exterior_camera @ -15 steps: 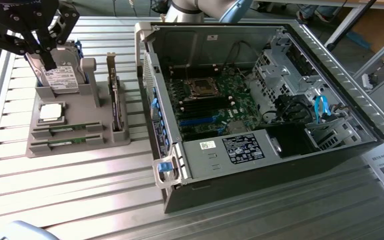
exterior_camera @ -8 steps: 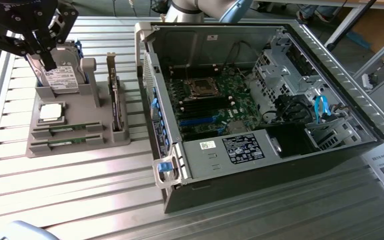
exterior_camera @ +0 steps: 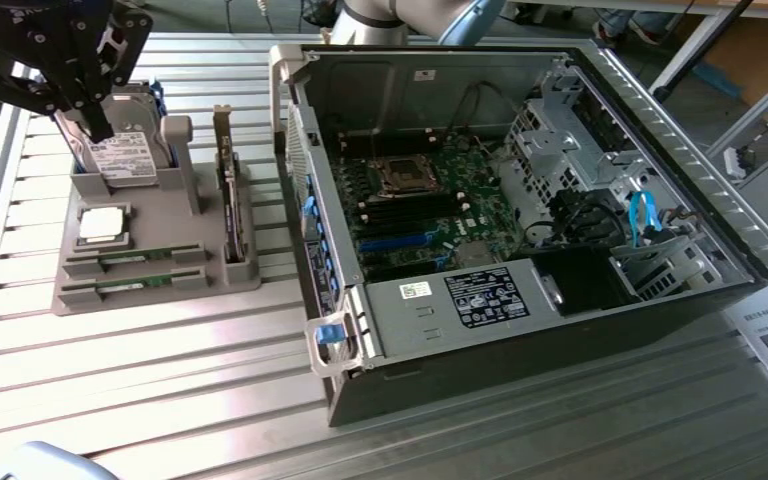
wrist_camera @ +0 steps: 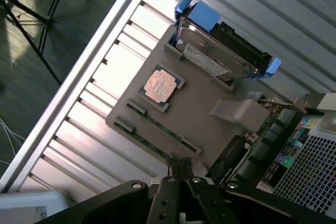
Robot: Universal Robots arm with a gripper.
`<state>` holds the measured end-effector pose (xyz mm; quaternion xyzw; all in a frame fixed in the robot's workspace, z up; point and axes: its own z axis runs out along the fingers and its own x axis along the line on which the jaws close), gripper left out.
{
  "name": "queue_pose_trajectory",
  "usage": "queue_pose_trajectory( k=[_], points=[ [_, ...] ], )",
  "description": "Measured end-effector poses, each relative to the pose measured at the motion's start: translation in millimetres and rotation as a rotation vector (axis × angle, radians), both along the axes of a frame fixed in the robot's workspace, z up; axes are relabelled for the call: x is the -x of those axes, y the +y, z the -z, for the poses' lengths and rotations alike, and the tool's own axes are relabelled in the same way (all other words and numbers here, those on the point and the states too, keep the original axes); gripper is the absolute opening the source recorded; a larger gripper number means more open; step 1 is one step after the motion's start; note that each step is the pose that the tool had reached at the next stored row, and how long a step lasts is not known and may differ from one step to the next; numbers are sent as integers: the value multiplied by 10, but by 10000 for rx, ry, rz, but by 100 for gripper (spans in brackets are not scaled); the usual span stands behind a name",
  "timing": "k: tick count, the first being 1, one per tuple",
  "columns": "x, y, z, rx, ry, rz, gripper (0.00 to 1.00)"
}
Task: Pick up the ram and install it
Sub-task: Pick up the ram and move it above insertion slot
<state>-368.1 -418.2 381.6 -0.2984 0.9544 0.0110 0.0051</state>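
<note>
Two rams, thin green sticks, lie side by side in slots at the front of a grey holder (exterior_camera: 157, 215): one ram (exterior_camera: 137, 258) behind the other ram (exterior_camera: 128, 289). In the wrist view the same two sticks (wrist_camera: 161, 128) (wrist_camera: 144, 142) lie just beyond my fingertips. My black gripper (exterior_camera: 97, 128) hangs above the front of the holder, near the rams. Its fingers (wrist_camera: 179, 163) are shut together with nothing between them.
The holder also carries a square CPU (exterior_camera: 101, 223) and an upright dark expansion card (exterior_camera: 231, 215). To the exterior view's right stands the open computer case (exterior_camera: 704, 180), with its motherboard (exterior_camera: 418, 205) and black slots exposed. All of it rests on a ribbed metal table (exterior_camera: 157, 380).
</note>
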Motion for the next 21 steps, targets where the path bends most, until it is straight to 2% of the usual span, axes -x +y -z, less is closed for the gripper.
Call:
queue_pose_trajectory(
  k=[10, 21],
  points=[
    [0, 0, 0, 29, 0, -1378, 10],
    [0, 0, 0, 31, -3, -3289, 10]
  ],
)
